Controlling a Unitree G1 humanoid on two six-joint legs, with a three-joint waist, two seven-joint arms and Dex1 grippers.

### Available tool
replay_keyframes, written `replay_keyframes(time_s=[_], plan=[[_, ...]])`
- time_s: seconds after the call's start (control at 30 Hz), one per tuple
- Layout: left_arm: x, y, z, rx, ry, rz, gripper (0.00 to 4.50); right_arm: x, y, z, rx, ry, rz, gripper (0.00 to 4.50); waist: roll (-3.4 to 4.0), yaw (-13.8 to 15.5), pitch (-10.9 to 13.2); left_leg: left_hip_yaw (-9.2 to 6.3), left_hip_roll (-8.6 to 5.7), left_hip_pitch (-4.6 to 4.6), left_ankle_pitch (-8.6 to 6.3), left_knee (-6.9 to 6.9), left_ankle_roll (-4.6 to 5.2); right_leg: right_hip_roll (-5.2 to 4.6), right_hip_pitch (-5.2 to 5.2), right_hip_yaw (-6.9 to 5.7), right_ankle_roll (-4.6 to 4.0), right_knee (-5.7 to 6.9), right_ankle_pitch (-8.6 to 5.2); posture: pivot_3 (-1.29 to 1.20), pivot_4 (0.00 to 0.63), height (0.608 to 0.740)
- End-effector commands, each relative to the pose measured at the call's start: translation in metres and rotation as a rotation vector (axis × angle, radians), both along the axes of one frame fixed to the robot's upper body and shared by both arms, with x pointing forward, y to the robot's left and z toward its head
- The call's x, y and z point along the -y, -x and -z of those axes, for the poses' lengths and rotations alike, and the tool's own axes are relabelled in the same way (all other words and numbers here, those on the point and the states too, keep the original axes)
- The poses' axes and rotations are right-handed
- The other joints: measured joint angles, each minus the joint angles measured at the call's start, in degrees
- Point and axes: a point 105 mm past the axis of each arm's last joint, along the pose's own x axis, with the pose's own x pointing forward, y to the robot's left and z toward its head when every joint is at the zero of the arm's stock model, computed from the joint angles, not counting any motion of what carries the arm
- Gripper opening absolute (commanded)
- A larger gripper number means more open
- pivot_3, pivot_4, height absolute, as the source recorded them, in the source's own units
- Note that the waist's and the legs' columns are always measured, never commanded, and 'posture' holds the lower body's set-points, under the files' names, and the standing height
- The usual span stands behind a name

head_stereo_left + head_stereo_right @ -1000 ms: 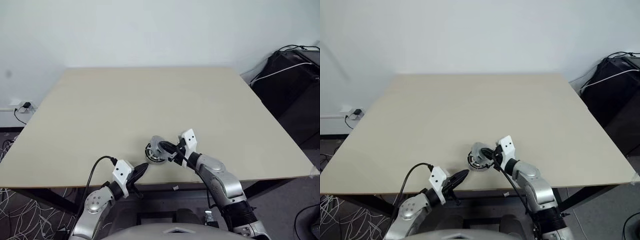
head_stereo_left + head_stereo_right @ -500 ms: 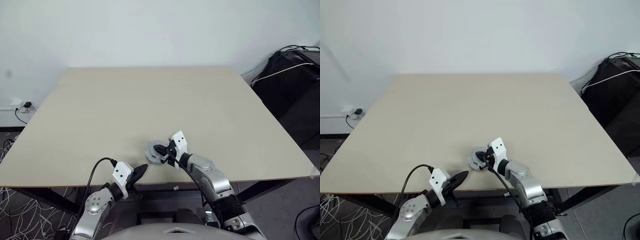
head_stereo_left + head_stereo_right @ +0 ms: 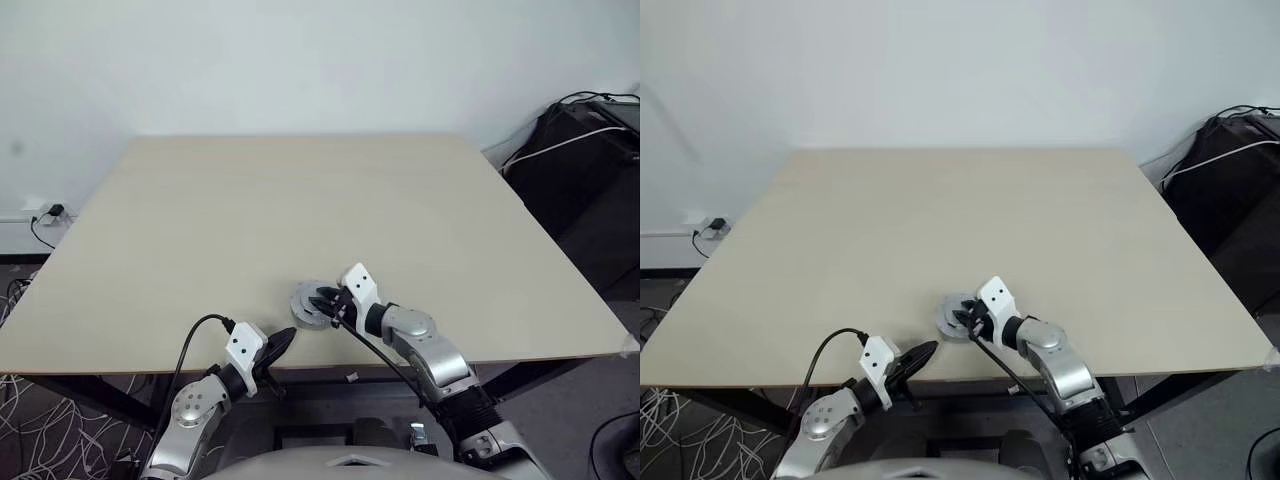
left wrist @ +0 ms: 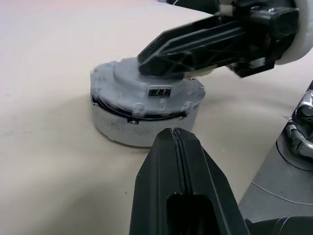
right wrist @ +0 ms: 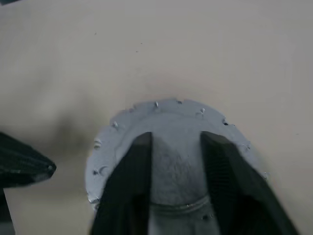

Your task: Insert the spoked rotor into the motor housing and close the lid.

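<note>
The motor housing (image 4: 142,133) is a short round cylinder standing near the table's front edge. The flat grey lid (image 5: 166,113) lies on top of it and covers it, so the spoked rotor is hidden. My right gripper (image 5: 173,140) rests over the lid with its fingers (image 5: 139,152) apart on either side of the lid's raised centre. It also shows over the lid in the left eye view (image 3: 320,301). My left gripper (image 4: 174,136) is shut with nothing in it. It hovers a little in front of and to the left of the housing (image 3: 306,306), apart from it.
The beige table (image 3: 300,200) stretches wide behind the housing, and its front edge runs just below my left gripper (image 3: 282,339). Black bags and cables (image 3: 590,140) sit on the floor to the right. A wall socket (image 3: 47,212) is at the left.
The right gripper has lowered the tilted lid flat onto the housing, rolled its wrist, and parted its fingers. The left gripper has stayed where it was.
</note>
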Motion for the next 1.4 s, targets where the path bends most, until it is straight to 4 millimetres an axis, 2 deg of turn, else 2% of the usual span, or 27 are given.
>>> replay_keyframes(time_s=[0.03,0.2,0.5,0.83,0.93,1.0,1.2,1.4], plan=[[0.003,-0.005,-0.009,0.047,0.005,0.008,0.00,-0.005,-0.007,-0.026,0.112,-0.020,-0.048,2.87,0.00,0.00,0.00,0.00,-0.01,0.00,0.00,0.00,0.00,0.01,0.00,0.00,0.00,0.00,0.00,0.00,0.000,0.740],[0.003,-0.005,-0.009,0.048,0.005,0.008,0.00,-0.007,-0.005,-0.025,0.119,0.012,-0.113,4.46,0.00,0.04,0.00,0.00,-0.02,0.00,0.00,0.01,0.00,0.00,0.01,0.00,0.00,0.00,0.00,0.00,0.000,0.740],[0.001,-0.006,-0.009,0.052,0.001,0.000,0.00,-0.009,-0.005,-0.010,0.077,0.077,-0.196,4.46,-0.01,0.06,0.00,0.00,-0.04,0.00,0.01,0.01,0.01,0.01,0.02,0.00,0.00,0.00,0.01,0.00,0.000,0.740],[0.001,-0.005,-0.010,0.055,0.003,-0.010,0.00,-0.003,-0.014,0.000,0.046,0.105,-0.173,4.46,-0.01,0.08,-0.01,0.00,-0.07,0.01,0.01,0.02,0.01,0.01,0.02,0.00,0.00,0.02,0.01,0.00,0.000,0.740],[0.001,-0.005,-0.010,0.052,0.004,-0.011,0.00,-0.002,-0.014,0.000,0.043,0.096,-0.163,3.87,0.00,0.08,-0.01,0.00,-0.06,0.01,0.01,0.02,0.01,0.01,0.02,0.00,0.00,0.02,0.01,0.00,0.000,0.740],[0.001,-0.004,-0.010,0.051,0.005,-0.010,0.00,-0.002,-0.013,-0.001,0.042,0.081,-0.152,3.24,-0.01,0.08,-0.01,0.00,-0.06,0.01,0.01,0.02,0.00,0.01,0.02,0.00,0.00,0.02,0.02,0.00,0.000,0.740],[0.001,-0.004,-0.008,0.045,0.004,-0.004,0.00,-0.001,-0.015,-0.006,0.052,0.055,-0.078,3.20,0.00,0.17,-0.01,-0.01,-0.06,0.01,0.01,0.02,0.00,0.01,0.02,0.00,0.00,0.03,0.01,0.00,0.000,0.740],[0.003,-0.003,-0.008,0.045,0.005,0.000,0.00,-0.004,-0.012,0.000,0.033,0.089,-0.084,3.20,0.00,0.22,-0.01,-0.01,-0.05,0.01,0.01,0.02,0.00,-0.01,0.02,0.00,0.00,0.03,0.01,0.00,0.000,0.740]])
